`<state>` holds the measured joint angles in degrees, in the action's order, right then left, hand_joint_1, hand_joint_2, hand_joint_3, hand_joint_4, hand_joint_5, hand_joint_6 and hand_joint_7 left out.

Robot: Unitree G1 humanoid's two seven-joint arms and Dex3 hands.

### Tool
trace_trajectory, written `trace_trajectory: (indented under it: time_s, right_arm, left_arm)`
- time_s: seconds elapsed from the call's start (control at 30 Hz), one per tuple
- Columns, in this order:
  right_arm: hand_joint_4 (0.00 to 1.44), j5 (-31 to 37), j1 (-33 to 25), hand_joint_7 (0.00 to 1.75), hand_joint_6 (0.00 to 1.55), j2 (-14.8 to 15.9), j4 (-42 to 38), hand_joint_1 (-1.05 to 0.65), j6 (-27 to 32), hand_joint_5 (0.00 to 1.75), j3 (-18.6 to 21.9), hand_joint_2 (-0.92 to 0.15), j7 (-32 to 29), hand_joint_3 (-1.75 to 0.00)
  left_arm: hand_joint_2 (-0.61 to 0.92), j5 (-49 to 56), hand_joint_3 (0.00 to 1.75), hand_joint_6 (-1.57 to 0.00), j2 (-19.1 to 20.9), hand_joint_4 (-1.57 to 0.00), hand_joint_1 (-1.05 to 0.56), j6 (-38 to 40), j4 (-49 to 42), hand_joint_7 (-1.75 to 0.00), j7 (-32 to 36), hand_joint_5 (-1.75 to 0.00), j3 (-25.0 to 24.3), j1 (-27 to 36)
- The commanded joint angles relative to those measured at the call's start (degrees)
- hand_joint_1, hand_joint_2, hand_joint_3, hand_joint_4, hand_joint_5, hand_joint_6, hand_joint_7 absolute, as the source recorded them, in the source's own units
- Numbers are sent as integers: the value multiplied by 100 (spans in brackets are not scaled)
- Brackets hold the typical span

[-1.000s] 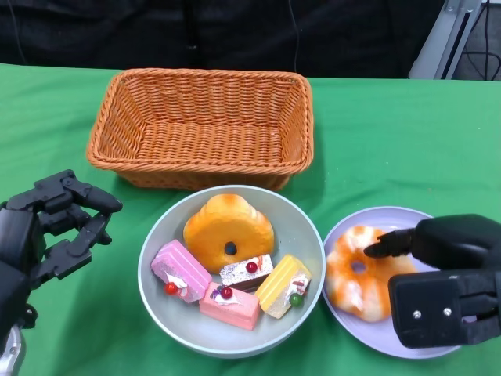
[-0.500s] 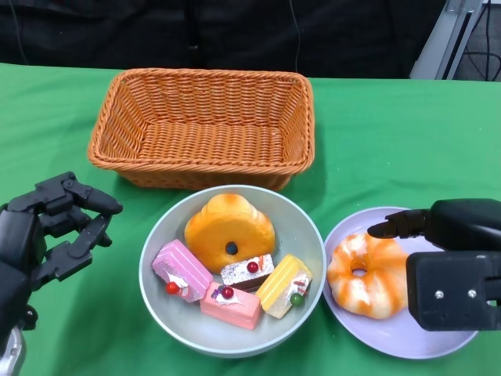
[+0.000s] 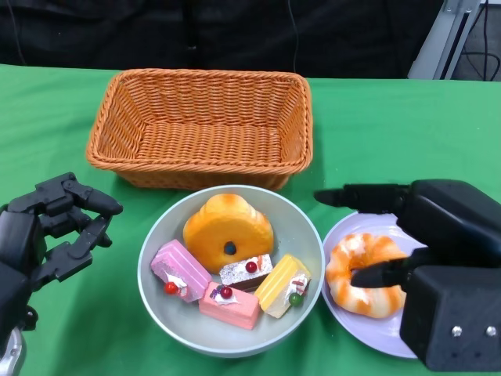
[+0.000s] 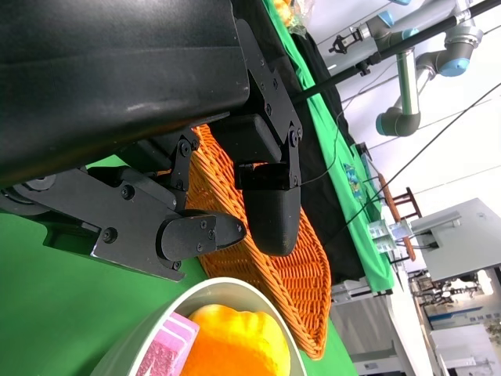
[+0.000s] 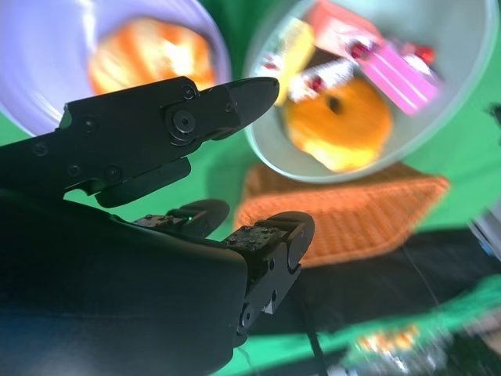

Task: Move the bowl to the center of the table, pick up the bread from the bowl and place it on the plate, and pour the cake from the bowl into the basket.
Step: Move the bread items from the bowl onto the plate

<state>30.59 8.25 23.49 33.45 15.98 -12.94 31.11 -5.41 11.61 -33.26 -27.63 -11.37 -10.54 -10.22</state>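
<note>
The grey bowl (image 3: 166, 225) sits in front of the basket and holds an orange bread bun (image 3: 228, 227) and several small cake pieces (image 3: 229, 304) in pink, yellow and brown. Right of it, a glazed ring-shaped bread (image 3: 364, 274) lies on the lavender plate (image 3: 364, 327). My right hand (image 3: 423, 243) hovers over the plate with fingers spread and nothing in them, one finger reaching towards the bowl's rim. My left hand (image 3: 47, 227) waits left of the bowl, fingers nearly closed and empty. The right wrist view shows the bowl (image 5: 462, 78), bun (image 5: 337, 125) and ring bread (image 5: 149, 59) beyond my fingers (image 5: 235, 94).
An empty orange wicker basket (image 3: 202, 125) stands directly behind the bowl, nearly touching it. Green cloth covers the table (image 3: 407, 133). In the left wrist view the basket (image 4: 266, 274) and bowl rim (image 4: 156, 337) lie just past my left hand (image 4: 203, 196).
My right hand has risen off the ring bread, leaving it on the plate, and now stretches a finger left towards the bowl. The left hand has not moved.
</note>
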Motion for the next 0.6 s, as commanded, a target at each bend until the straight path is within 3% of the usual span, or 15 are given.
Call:
trace_trajectory:
  time_s: [0.03, 0.27, 0.37, 0.6]
  right_arm:
    - [60, 186, 121, 1, 44, -137, 108, -60, 37, 13, -207, -92, -124, -2]
    - [64, 389, 454, 1, 47, -571, -127, -60, -8, 11, -598, -92, -348, -1]
    - [64, 425, 485, 1, 48, -612, -168, -61, -19, 10, -630, -92, -374, -1]
    - [63, 760, 1095, 1, 49, -1081, -1598, -63, -462, 7, -1185, -92, -1076, 0]
  left_arm:
    - [79, 54, 55, -83, 96, -79, -10, -89, -56, -105, 64, -149, -37, -47]
    - [79, 61, 56, -83, 58, -79, -10, -86, -15, -106, 77, -150, -40, -30]
    - [79, 55, 55, -83, 57, -79, -10, -90, -17, -106, 73, -150, -39, -31]
    - [80, 141, 53, -82, 59, -80, -11, -159, -31, -107, 159, -149, -27, -32]
